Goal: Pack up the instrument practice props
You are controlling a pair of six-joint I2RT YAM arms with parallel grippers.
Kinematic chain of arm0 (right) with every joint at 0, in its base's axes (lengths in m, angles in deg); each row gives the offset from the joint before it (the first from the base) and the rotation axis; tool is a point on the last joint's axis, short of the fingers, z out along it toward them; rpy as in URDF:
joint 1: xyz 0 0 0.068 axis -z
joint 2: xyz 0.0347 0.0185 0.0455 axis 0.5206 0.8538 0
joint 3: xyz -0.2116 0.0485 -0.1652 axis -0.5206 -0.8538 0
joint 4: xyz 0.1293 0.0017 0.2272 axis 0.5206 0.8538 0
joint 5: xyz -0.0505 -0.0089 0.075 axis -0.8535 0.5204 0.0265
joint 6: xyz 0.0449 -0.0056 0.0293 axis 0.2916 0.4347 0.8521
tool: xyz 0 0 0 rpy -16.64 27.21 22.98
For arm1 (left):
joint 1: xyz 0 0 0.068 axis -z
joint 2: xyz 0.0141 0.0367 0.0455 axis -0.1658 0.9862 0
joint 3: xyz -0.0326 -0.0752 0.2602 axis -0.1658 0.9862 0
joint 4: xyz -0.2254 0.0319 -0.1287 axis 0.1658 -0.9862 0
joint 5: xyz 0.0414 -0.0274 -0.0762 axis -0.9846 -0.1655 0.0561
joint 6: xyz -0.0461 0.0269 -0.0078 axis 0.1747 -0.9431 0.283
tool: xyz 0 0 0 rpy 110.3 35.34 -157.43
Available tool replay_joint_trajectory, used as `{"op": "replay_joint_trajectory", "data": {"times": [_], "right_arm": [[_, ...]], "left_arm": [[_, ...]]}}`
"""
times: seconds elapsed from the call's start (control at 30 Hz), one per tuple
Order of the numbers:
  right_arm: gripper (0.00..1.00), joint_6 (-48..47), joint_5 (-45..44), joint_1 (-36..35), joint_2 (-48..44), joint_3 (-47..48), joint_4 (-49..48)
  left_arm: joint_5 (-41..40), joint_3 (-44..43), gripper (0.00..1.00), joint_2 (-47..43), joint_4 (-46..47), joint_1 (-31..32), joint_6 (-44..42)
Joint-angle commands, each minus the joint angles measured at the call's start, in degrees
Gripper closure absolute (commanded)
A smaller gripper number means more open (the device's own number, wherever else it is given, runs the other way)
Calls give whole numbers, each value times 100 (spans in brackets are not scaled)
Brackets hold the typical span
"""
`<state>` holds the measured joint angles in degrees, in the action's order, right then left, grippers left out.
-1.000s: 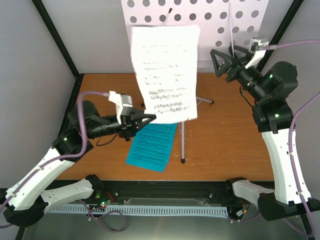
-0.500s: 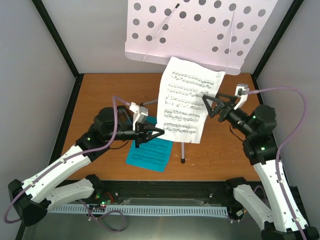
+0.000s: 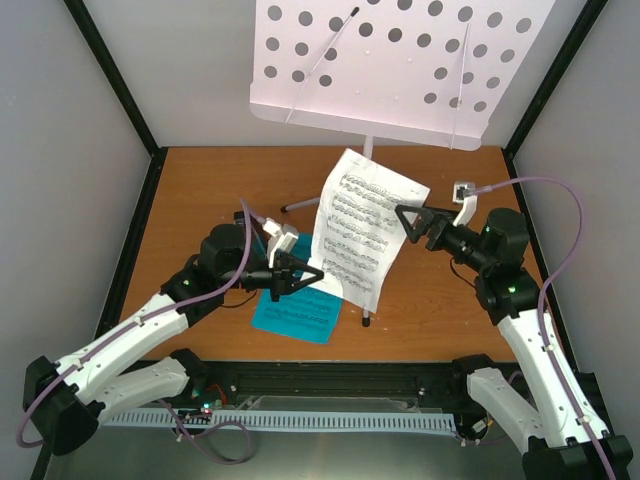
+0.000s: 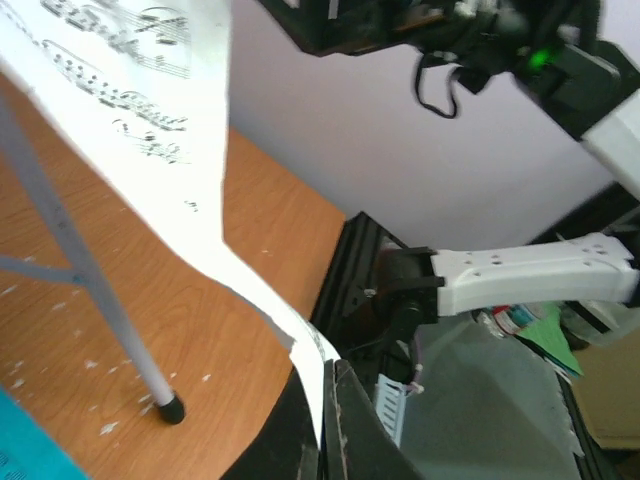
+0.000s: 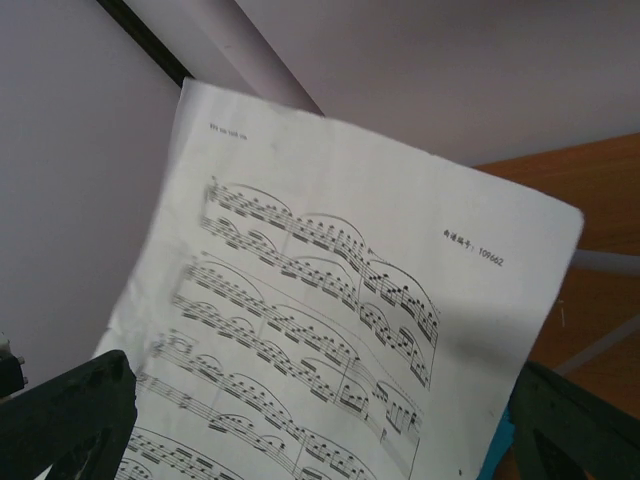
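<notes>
The white sheet music (image 3: 358,228) hangs in the air over the table's middle. My left gripper (image 3: 316,272) is shut on its lower left corner; the left wrist view shows the paper (image 4: 150,110) pinched between the closed jaws (image 4: 328,410). My right gripper (image 3: 404,225) is open at the sheet's right edge. In the right wrist view its fingers (image 5: 70,420) are spread wide with the page (image 5: 330,320) in front of them. The teal folder (image 3: 295,312) lies flat under the left gripper. The music stand's white perforated desk (image 3: 400,70) is at the back. The metronome is mostly hidden behind the left arm.
The stand's thin silver legs cross the table: one foot (image 3: 367,322) lands just right of the folder, another leg (image 3: 300,205) runs left. That foot also shows in the left wrist view (image 4: 170,408). Black frame posts and grey walls close in both sides.
The left gripper has carried the sheet down from in front of the stand's desk to a good way above the table. The right arm has swung down and left to the sheet's right edge.
</notes>
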<state>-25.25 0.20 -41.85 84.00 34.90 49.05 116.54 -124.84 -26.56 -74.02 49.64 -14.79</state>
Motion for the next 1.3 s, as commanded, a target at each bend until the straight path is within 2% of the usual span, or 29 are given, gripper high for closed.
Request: {"op": "replay_joint_trajectory", "data": {"times": [0.0,0.1,0.23,0.33,0.47,0.73,0.77,0.87,1.0,1.07,1.2,1.27], "right_arm": [[0,-136,-82,2,61,-25,-36],[0,-207,-205,2,69,-42,29],[0,-248,-239,1,113,-51,108],[0,-303,-281,2,109,-56,181],[0,-362,-397,-2,96,-59,285],[0,-445,-443,2,124,-130,337],[0,-453,-459,2,120,-137,342],[0,-483,-529,2,97,-168,352],[0,-486,-576,2,69,-266,316],[0,-480,-589,2,62,-358,220],[0,-295,-559,2,115,-610,-95],[0,-34,-417,2,183,-797,-427]], "left_arm": [[-726,67,100,-99,-611,-195,369],[-1040,423,100,-147,-1052,-579,756],[-715,1079,100,-190,-1265,-1313,1272],[-562,1358,100,-184,-1446,-1636,1396],[-211,1704,100,15,-1560,-1854,1499],[-269,1726,99,344,-1657,-1886,1427],[-312,1690,92,341,-1678,-1885,1412],[-438,1564,44,259,-1766,-1888,1389],[-804,1222,10,1,-2039,-1885,1369],[-1187,954,1,-194,-2285,-1885,1310],[-2073,405,0,-608,-2665,-1883,1068],[-2067,221,0,-777,-2522,-1883,864]]}}
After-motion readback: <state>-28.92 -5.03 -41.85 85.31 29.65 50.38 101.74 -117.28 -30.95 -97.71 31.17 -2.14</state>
